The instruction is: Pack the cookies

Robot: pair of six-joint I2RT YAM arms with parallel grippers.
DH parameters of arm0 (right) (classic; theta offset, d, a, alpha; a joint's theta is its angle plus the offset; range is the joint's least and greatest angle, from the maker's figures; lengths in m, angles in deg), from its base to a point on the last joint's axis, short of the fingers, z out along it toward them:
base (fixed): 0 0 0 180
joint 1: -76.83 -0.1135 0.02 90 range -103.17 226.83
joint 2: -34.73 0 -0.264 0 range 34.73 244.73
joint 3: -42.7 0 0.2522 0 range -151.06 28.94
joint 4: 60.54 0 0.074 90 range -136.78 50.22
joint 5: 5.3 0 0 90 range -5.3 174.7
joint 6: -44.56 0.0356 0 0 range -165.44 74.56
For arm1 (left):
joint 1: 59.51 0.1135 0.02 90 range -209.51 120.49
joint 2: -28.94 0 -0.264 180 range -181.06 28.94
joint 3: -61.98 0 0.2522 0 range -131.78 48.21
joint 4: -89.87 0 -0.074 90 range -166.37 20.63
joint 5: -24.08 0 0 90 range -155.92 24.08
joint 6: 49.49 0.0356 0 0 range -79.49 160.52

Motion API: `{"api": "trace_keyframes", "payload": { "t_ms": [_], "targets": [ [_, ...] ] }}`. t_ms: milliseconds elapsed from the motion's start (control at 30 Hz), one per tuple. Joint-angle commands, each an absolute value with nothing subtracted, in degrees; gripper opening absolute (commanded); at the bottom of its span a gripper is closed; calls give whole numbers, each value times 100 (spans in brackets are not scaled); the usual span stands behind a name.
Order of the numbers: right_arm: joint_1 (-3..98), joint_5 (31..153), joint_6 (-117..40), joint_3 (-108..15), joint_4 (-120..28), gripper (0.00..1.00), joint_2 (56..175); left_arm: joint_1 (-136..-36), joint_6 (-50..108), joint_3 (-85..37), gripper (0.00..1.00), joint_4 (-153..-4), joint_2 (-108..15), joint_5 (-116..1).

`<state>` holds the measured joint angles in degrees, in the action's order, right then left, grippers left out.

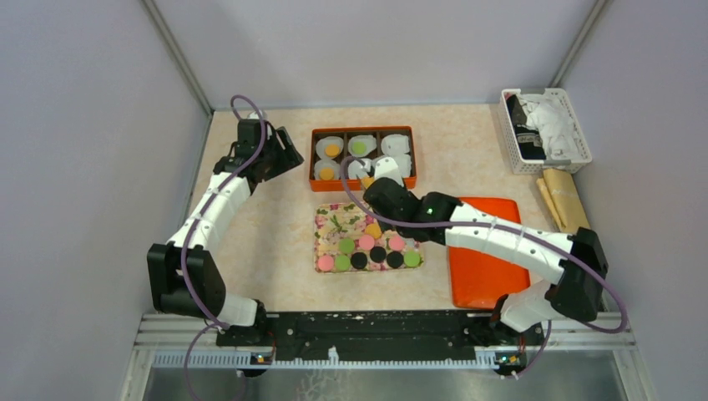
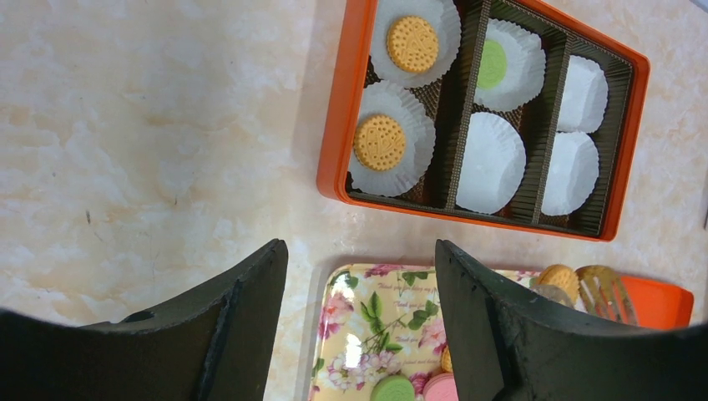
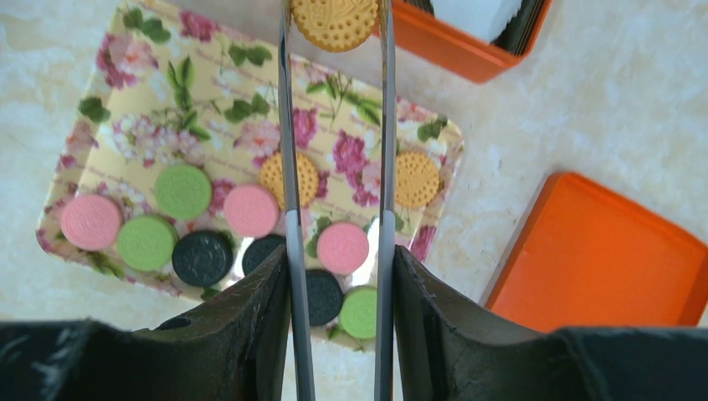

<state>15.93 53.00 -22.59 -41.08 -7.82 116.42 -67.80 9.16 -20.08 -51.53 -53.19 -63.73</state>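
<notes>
From where I stand the right arm (image 1: 509, 238) is the busy one. It folds at the elbow near the right edge of the table (image 1: 275, 251), and its white forearm runs leftward, low across the flat orange lid (image 1: 476, 288). That puts the right gripper (image 3: 340, 259) over the far right corner of the floral tray (image 3: 150, 125), pointing toward the orange box (image 2: 334, 125). Its black fingers (image 3: 250, 317) are squeezed in on a pair of metal tongs (image 3: 386, 125). The tips of the tongs pinch one orange cookie (image 3: 334, 21), held clear above the tray's far edge and just short of the box's near wall. The other cookies (image 3: 182, 190) lie flat on the tray: green, pink and black ones in a loose double row along its near half, and two more orange ones a little farther up. The left arm (image 1: 213, 209) rises from its base, bends at a black elbow on the left side, and stretches up the left part of the table with its wrist turned inward. The left gripper (image 2: 359, 259) hovers above the table beside the box's left end, jaws standing wide apart. Inside the box, white paper cups (image 2: 488, 163) sit in three columns. Each cup in the left column holds an orange cookie, and the far cup of the middle column holds a green one.
</notes>
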Motion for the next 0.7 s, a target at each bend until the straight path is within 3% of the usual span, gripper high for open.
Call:
{"api": "trace_keyframes", "payload": {
  "t_ms": [0, 667],
  "targets": [
    [1680, 4856, -2798, -4927, -1232, 14, 11999, -6794, 962, -2170, 72, -5260, -5180, -6403],
    [2551, 5429, -3380, -5781, -1834, 15, 13366, -6794, 1046, -2255, 72, -5222, -5237, -6540]
  ]
}}
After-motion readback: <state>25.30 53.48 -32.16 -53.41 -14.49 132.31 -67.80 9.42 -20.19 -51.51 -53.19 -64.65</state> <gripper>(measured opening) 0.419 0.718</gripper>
